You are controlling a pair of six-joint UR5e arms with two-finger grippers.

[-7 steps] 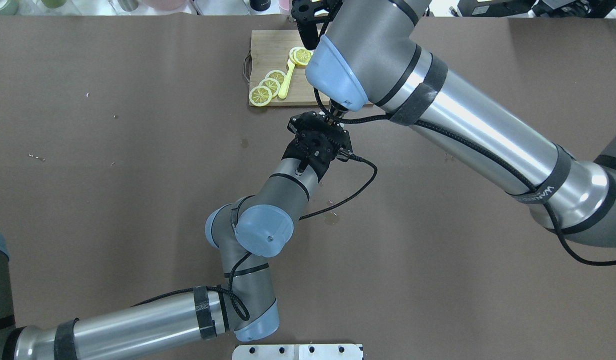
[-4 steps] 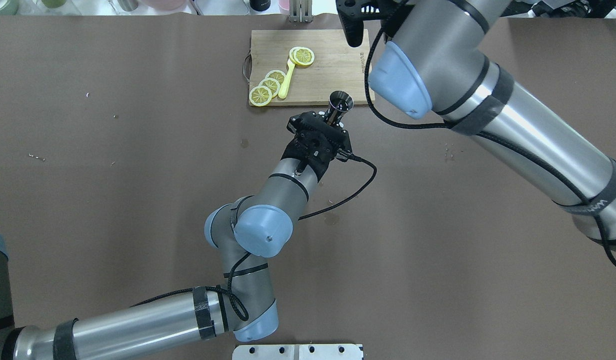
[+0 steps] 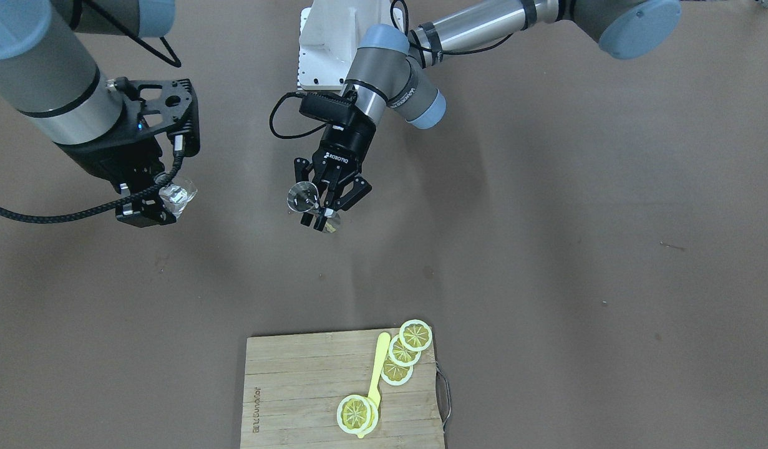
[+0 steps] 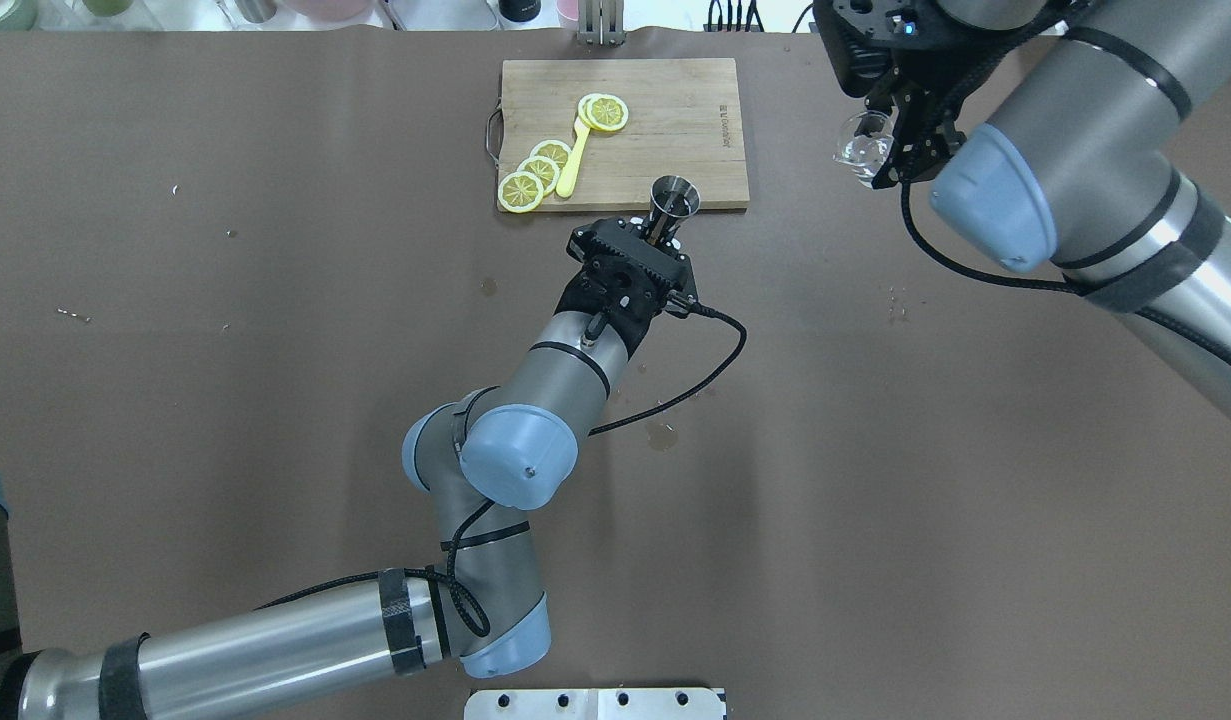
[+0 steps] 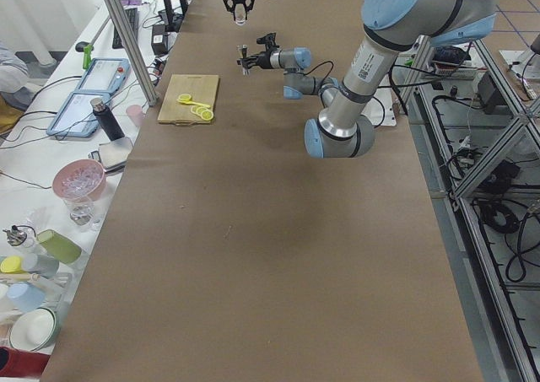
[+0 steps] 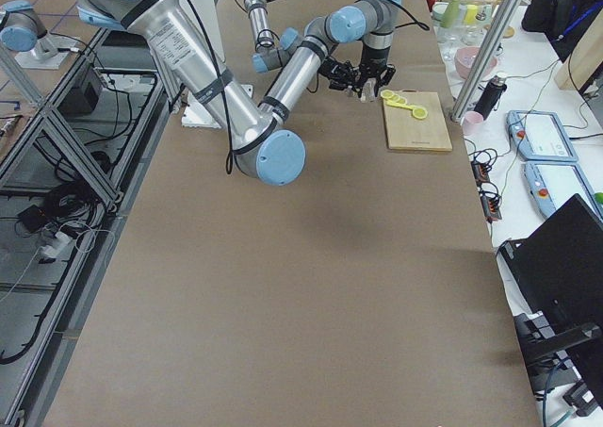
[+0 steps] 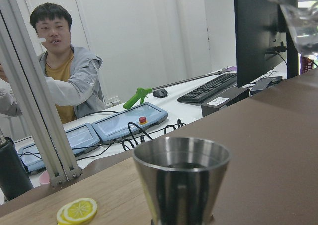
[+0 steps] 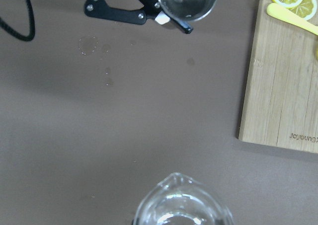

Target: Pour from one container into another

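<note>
right claw (image 4: 883, 150) clamped on glass pitcher (image 4: 859, 148) hangs well apart, toward bench's right edge, from upright steel jigger (image 4: 675, 196) clamped in left claw (image 4: 663, 228).

A rectangular wooden cutting board (image 4: 665, 130) lies on the brown table (image 4: 225, 400), carrying yellow lemon slices (image 4: 521, 190) and a pale yellow plastic spoon (image 4: 573, 160).

Silver metal cup (image 4: 674, 196), clear glass pitcher (image 4: 861, 150), yellow lemon slices (image 4: 540, 170), tan wood-grain board (image 4: 675, 110), brown table (image 4: 275, 350)
</note>
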